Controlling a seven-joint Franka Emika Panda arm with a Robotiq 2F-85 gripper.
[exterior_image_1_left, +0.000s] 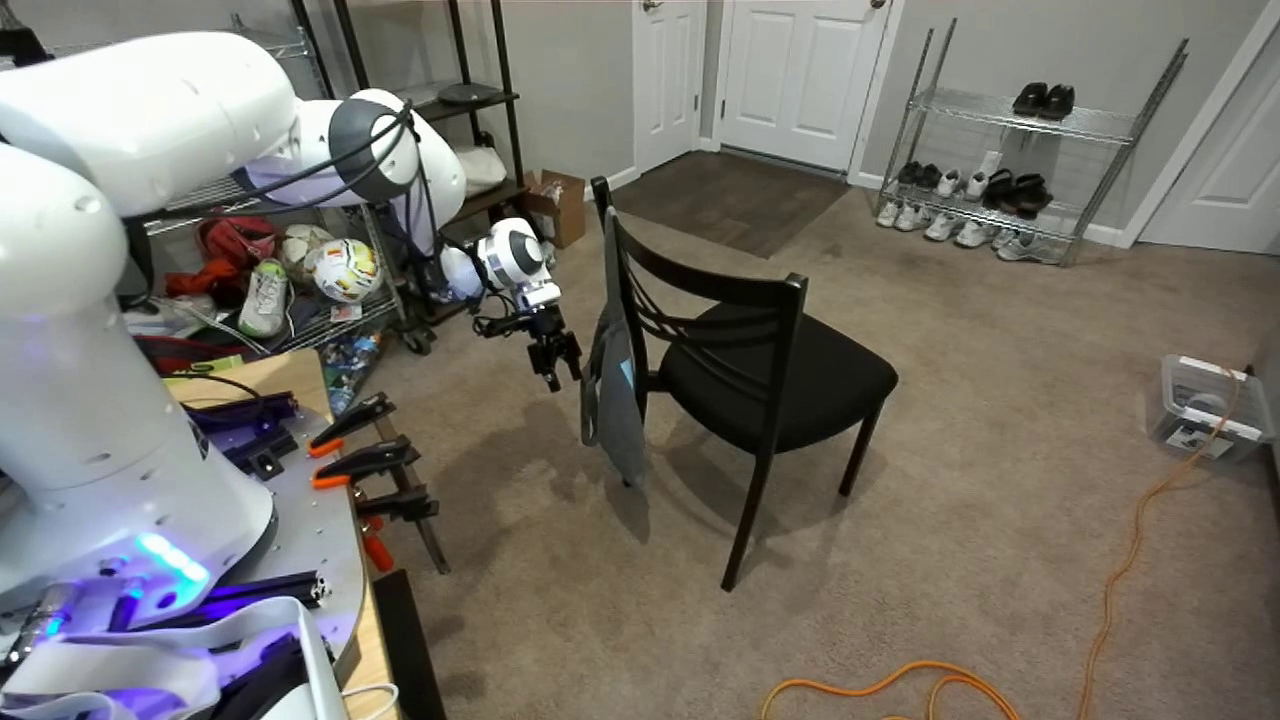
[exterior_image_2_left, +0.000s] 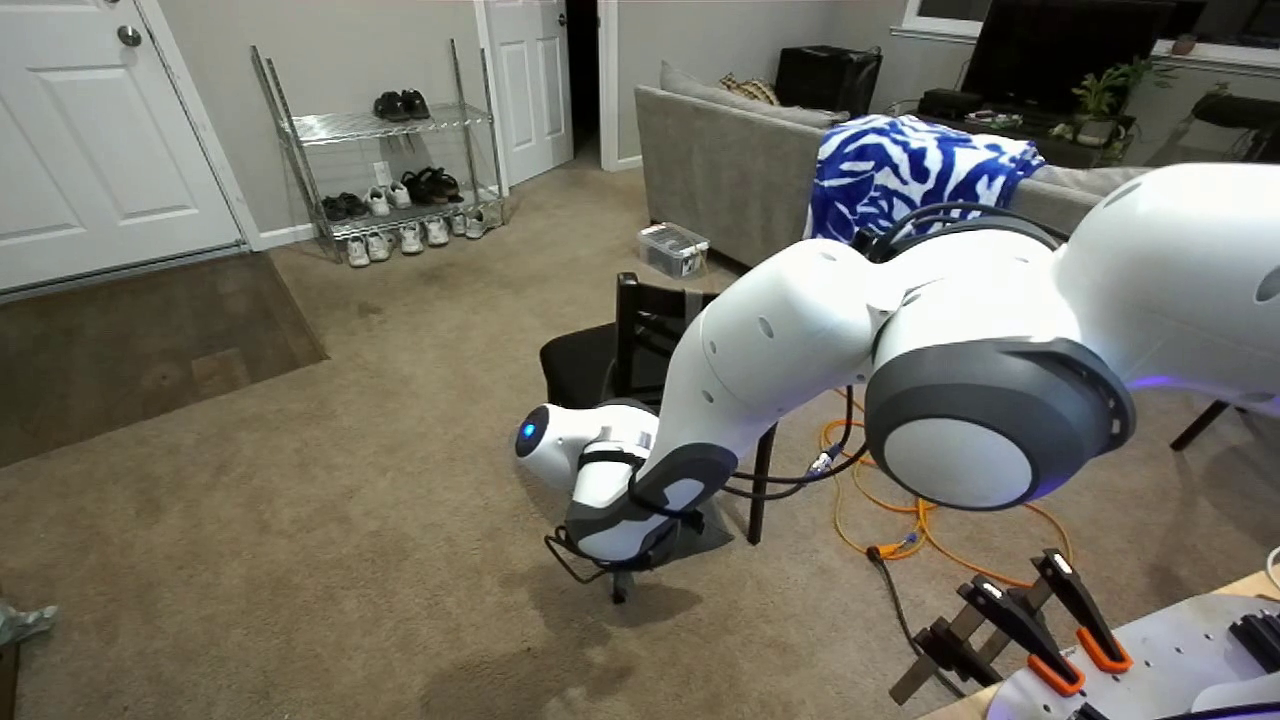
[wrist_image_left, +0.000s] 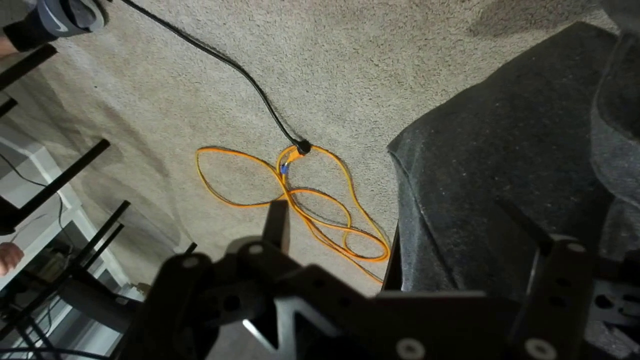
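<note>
A dark grey cloth item (exterior_image_1_left: 612, 390) hangs over the back of a black chair (exterior_image_1_left: 775, 370). My gripper (exterior_image_1_left: 556, 372) points downward just beside the cloth, on the side away from the seat. In the wrist view the gripper (wrist_image_left: 400, 217) stands open, its fingers wide apart. One finger (wrist_image_left: 276, 225) shows against carpet and cord; the opposite one is hard to make out against the dark cloth (wrist_image_left: 500, 125). The cloth fills the right half of that view, and I cannot tell whether a finger touches it. In an exterior view the arm mostly hides the chair (exterior_image_2_left: 580, 365) and cloth (exterior_image_2_left: 705, 540).
An orange cord (wrist_image_left: 325, 220) lies coiled on the carpet, joined to a black cable (wrist_image_left: 225, 57). Clamps (exterior_image_1_left: 365, 460) jut from the robot's table edge. A wire shelf with a ball (exterior_image_1_left: 345, 270) stands near the arm. A person's shoe (wrist_image_left: 70, 17) appears at a corner.
</note>
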